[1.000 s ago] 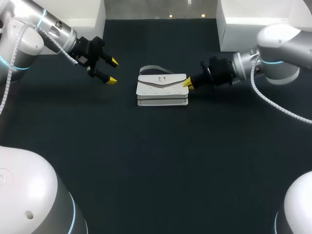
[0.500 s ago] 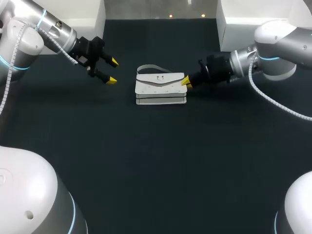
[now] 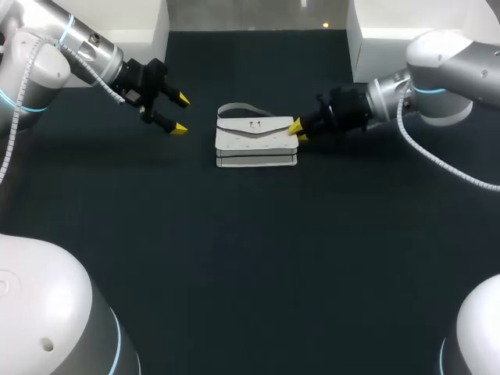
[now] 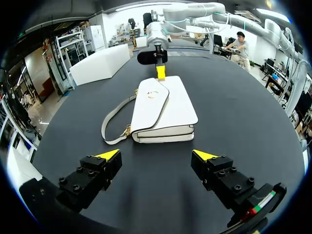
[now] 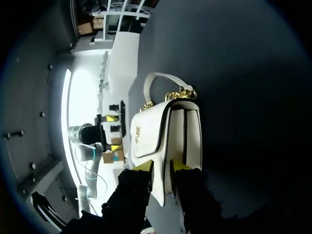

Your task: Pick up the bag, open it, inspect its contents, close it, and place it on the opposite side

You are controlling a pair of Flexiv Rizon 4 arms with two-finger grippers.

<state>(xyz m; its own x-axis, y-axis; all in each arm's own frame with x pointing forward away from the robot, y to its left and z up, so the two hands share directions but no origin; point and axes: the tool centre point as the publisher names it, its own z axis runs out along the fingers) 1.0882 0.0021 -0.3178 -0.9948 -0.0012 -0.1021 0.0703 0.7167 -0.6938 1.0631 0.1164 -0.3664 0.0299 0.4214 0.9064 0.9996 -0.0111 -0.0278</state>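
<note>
Over the last second my right gripper has eased toward my left arm's side, and the bag has slid a little that way with it; my left arm has not moved. The bag lies flat on the dark table, closed, its flap facing up. The right gripper sits at the bag's right end, and its own wrist view shows the fingers nearly together with that end's edge pinched between them, so I judge it has a hold. My left gripper hangs off the bag's left end, near but apart, spread wide and empty. As I read it, the task is barely begun: the bag is gripped but not lifted, and opening, looking inside, closing and setting it down on the other side are all still to do. The bag's long axis runs from one gripper to the other, and its strap loops off the far long edge, away from me.
</note>
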